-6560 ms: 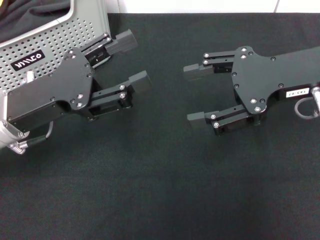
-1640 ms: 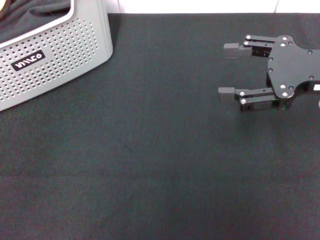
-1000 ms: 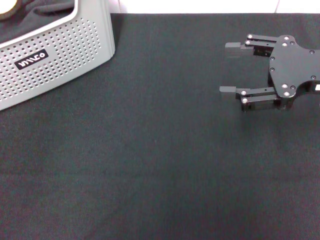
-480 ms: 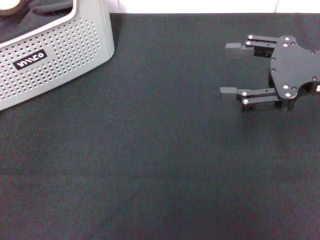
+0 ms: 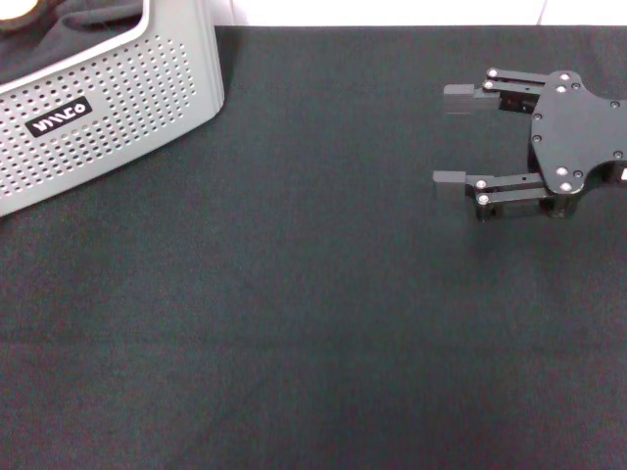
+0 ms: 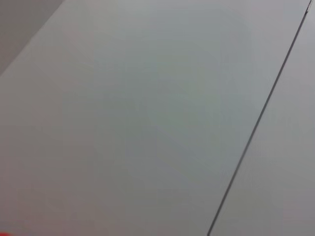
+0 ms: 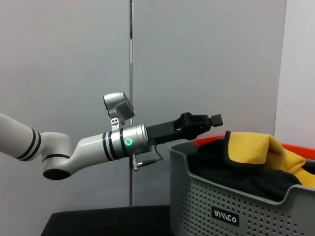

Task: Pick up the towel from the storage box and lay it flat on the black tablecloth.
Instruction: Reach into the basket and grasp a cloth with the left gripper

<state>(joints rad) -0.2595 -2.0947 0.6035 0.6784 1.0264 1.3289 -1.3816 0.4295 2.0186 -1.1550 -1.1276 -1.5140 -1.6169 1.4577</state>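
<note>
The black tablecloth (image 5: 313,323) is matt, finely textured cloth; the storage box (image 5: 108,117) is smooth perforated plastic; the towel (image 7: 256,150) looks plush.

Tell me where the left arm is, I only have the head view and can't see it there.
Observer: The right wrist view shows the left gripper raised near the rim of the storage box.
Operator: Is the towel in the box?
Observer: Yes, the towel lies yellow side up, heaped on dark fabric.
Operator: Anything from the left wrist view?
Observer: Only a plain grey wall panel with a seam.
</note>
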